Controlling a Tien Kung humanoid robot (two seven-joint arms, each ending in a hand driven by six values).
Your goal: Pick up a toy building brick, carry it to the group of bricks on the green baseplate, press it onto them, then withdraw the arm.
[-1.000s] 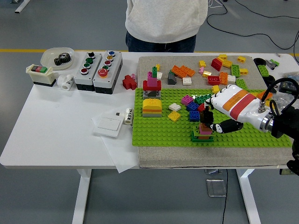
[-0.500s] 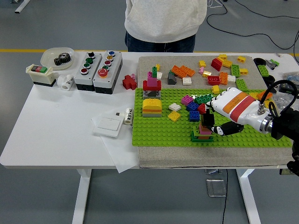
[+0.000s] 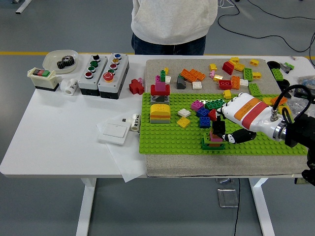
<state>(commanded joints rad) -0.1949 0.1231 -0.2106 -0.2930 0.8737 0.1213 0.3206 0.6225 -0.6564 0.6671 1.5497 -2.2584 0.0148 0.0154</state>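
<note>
The green baseplate (image 3: 162,140) lies on a grey mat at the table's right half. Near its front edge stands a small stack of bricks (image 3: 213,141): green at the bottom, then orange and pink. My right hand (image 3: 222,129), white with orange and red bands, comes in from the right and sits over this stack. Its fingers (image 3: 218,126) are curled on a dark brick pressed against the stack's top, with the thumb (image 3: 237,136) low beside it. A loose cluster of blue, green, pink and red bricks (image 3: 204,112) lies just behind. My left arm is out of view.
Other builds stand on the plate's left: a yellow-orange dome (image 3: 160,112) and a red-pink tower (image 3: 160,87). Several loose bricks (image 3: 231,73) lie on the mat behind. Button boxes (image 3: 103,69), a bowl (image 3: 61,60) and a white switch plate (image 3: 113,132) sit left. A person (image 3: 172,24) stands at the far side.
My right hand has edged slightly down and left, staying on top of the stack. The stack itself has not moved.
</note>
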